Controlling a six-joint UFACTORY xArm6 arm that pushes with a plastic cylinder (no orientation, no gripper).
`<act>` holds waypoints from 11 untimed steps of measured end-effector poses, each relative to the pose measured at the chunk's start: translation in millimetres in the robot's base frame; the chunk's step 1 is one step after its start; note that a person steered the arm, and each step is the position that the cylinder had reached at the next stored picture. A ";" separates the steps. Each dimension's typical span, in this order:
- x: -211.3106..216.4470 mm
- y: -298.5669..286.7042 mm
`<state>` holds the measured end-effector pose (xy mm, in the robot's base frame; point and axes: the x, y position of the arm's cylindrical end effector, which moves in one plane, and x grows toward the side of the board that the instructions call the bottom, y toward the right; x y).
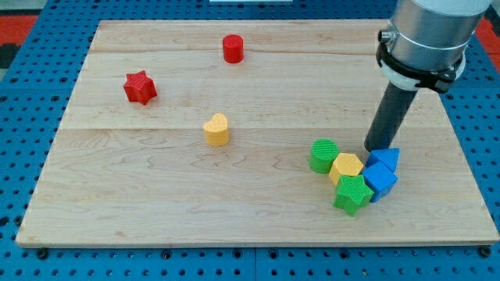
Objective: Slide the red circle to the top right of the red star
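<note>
Landmark: the yellow heart (216, 129) near the middle of the wooden board (156, 211) served as the reference for every place below.
Green star (352, 193): lay nearest the view's bottom, well to the right of and below the yellow heart, at the bottom of a tight cluster.
Blue cube (380, 180): sat right of and below the yellow heart, touching the green star's right side.
Yellow hexagon (346, 167): rested far right of the yellow heart and a little lower, pressed against the green star's upper edge.
Green cylinder (323, 155): stood right of the yellow heart, slightly lower, the cluster's closest member to it, touching the yellow hexagon.
Blue triangle-like block (385, 159): lay far right of the yellow heart, just above the blue cube; its exact shape was hard to make out.
My tip (374, 149): was far right of the yellow heart, at the upper left edge of the blue triangle-like block; contact could not be confirmed.
Claw: none was fitted; the arm ended in a plain dark rod, so no spread or pinch could be told.
Red star (140, 87): sat up and to the left of the yellow heart, well apart.
Red circle (233, 48): stood farthest, well above the yellow heart and slightly right, already up and right of the red star.
</note>
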<state>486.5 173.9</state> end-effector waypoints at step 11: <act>-213.2 -230.0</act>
